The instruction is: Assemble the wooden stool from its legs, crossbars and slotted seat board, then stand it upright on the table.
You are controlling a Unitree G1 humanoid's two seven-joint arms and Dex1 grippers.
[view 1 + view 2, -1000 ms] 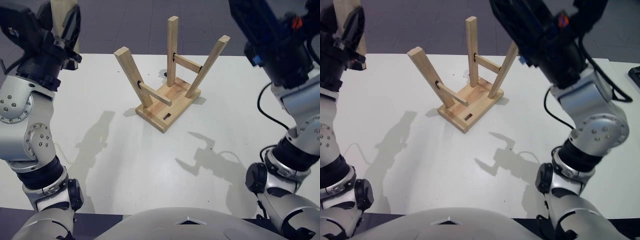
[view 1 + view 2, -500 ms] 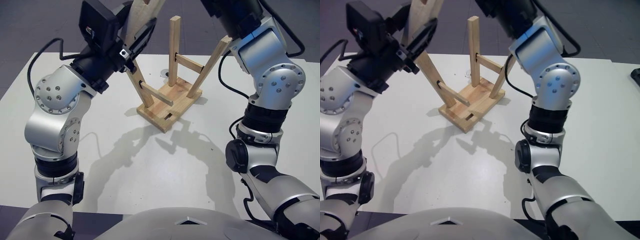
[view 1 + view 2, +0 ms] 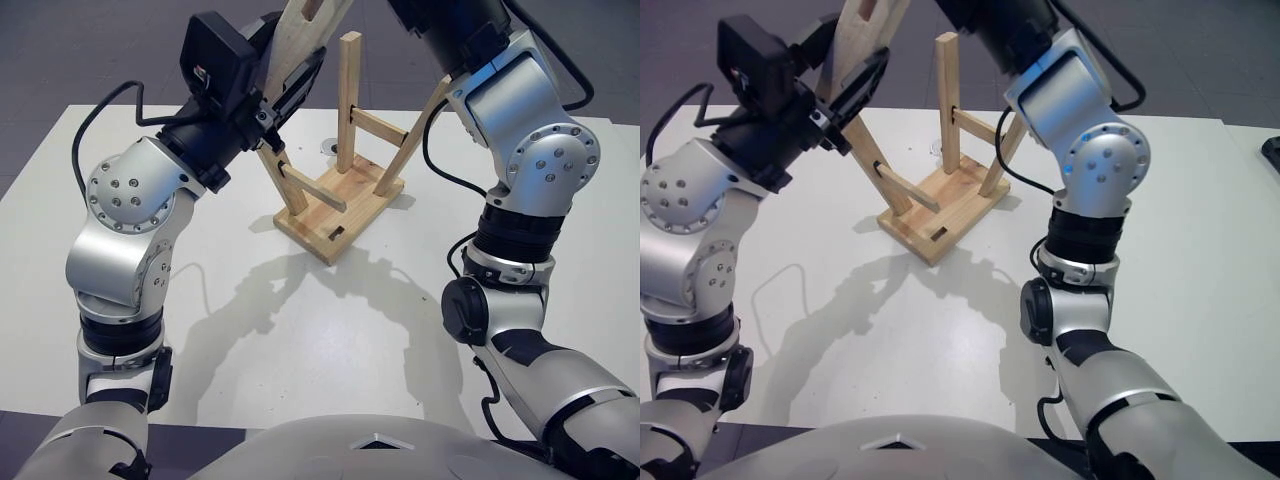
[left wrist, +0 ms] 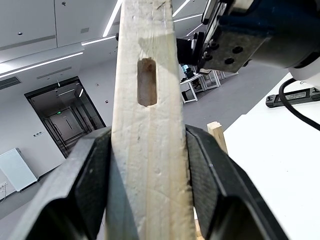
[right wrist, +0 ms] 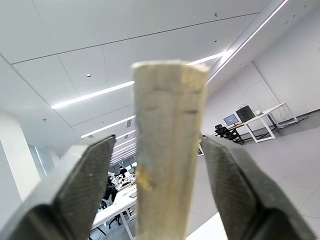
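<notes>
- Your left claw [image 4: 147, 150] is raised over the far middle of the table [image 3: 300, 340], clamped on a loose leg [image 4: 147, 115]; both fingers [image 4: 90, 170] press its sides
- The loose leg tilts up and away; an oval slot [image 4: 147, 82] shows in its face above the grip
- Your right claw [image 5: 167, 142] is up high, closing around the other end of the same loose leg
- The stool [image 3: 335, 170] sits upside down at the far middle of the table, seat board [image 3: 318, 222] flat on the top
- Three legs [image 3: 345, 100] stick up from the board, two leaning outward, with one crossbar joining two of them and another jutting from the left leg, its end free
- One slot [image 3: 333, 233] at the board's near corner is unfilled
</notes>
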